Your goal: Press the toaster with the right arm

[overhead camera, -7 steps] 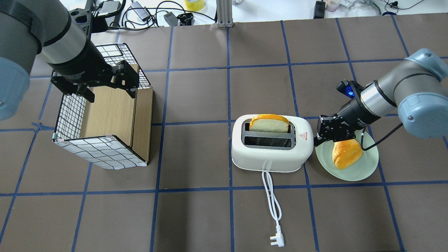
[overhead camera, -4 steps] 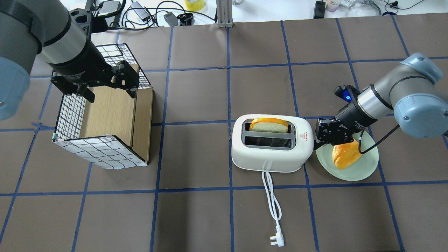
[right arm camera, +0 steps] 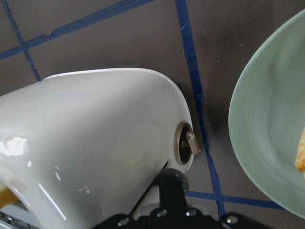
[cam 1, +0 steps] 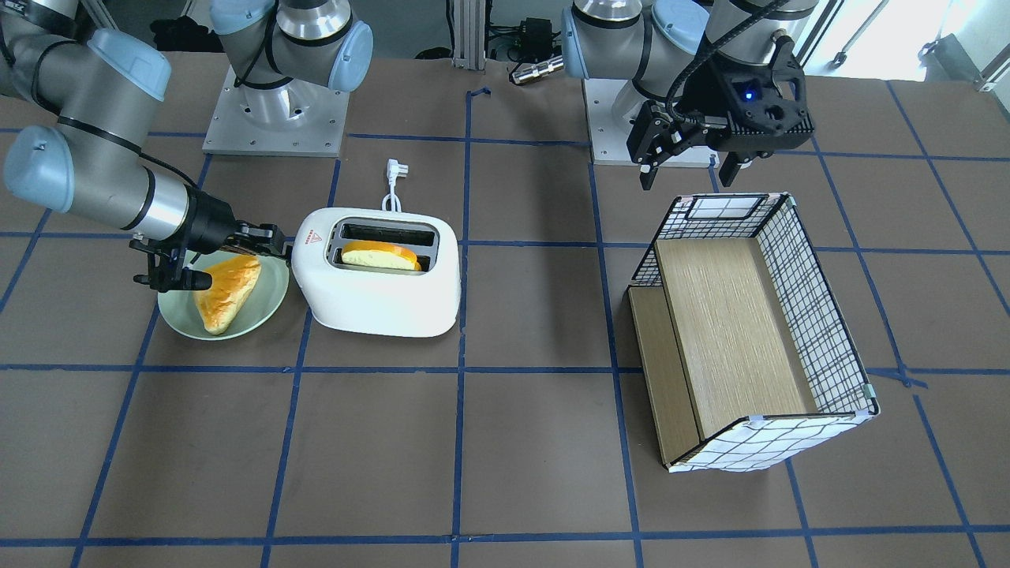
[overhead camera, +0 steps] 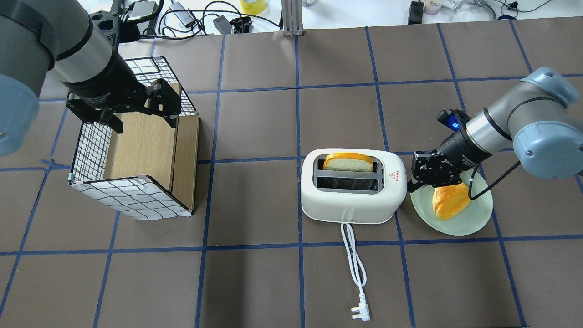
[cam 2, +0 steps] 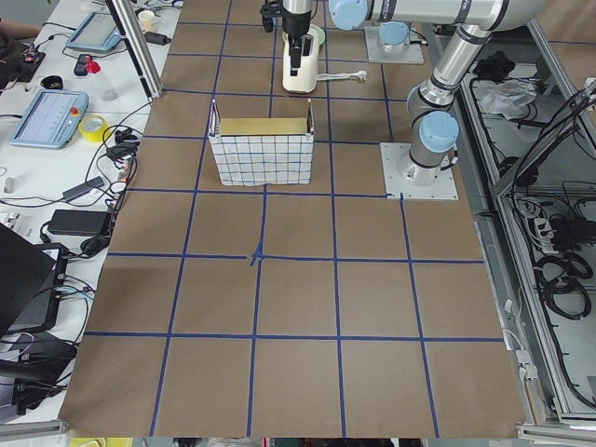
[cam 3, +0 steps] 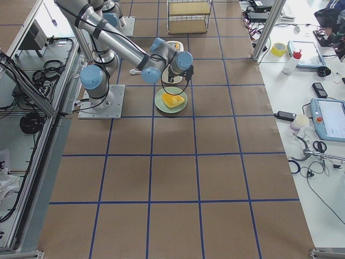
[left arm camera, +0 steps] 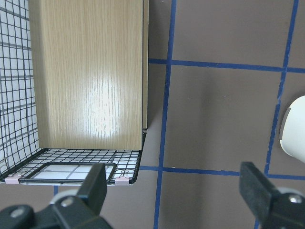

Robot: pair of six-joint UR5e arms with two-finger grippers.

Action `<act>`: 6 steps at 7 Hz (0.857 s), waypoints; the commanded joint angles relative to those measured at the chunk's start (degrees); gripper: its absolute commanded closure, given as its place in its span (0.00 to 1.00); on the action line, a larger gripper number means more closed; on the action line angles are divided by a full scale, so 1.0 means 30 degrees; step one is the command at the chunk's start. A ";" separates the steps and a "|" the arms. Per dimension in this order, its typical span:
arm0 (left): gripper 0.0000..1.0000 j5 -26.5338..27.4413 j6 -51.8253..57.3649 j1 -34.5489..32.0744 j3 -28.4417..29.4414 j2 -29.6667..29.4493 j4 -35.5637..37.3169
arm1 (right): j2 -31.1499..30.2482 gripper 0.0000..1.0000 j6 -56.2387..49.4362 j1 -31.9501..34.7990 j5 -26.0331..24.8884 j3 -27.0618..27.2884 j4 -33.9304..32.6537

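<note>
The white toaster [overhead camera: 350, 205] stands mid-table, with a bread slice [overhead camera: 348, 160] low in its far slot; it also shows in the front view [cam 1: 379, 304]. My right gripper [overhead camera: 412, 181] is shut, and its tip rests against the toaster's right end. In the right wrist view the tip [right arm camera: 171, 183] sits on the toaster's end wall [right arm camera: 95, 143], at the dark lever slot beside the round dial [right arm camera: 187, 144]. My left gripper [overhead camera: 143, 118] is open and empty above the wire basket [overhead camera: 132, 196].
A green plate [overhead camera: 473, 218] with a bread wedge [overhead camera: 451, 200] lies right of the toaster, under my right wrist. The white cord [overhead camera: 353, 255] runs from the toaster toward the near edge and ends in a plug [overhead camera: 360, 313]. Cables and tools lie beyond the far edge.
The bread slice has sunk lower into the toaster slot. My right gripper dipped at the toaster's end and its elbow shifted slightly. The left arm has not moved.
</note>
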 commanded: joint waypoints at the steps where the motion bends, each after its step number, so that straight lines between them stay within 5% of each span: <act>1: 0.00 0.0028 0.0000 0.0000 -0.0001 0.0000 0.0000 | -0.0847 1.00 0.0745 0.0199 -0.0588 -0.1508 0.0242; 4: 0.00 -0.0001 0.0000 0.0000 -0.0001 0.0000 0.0000 | -0.1349 1.00 0.0746 0.0346 -0.2072 -0.4579 0.2756; 6: 0.00 0.0028 0.0000 0.0000 -0.0001 0.0000 0.0000 | -0.1206 1.00 0.1878 0.1337 -0.3806 -0.8818 0.6497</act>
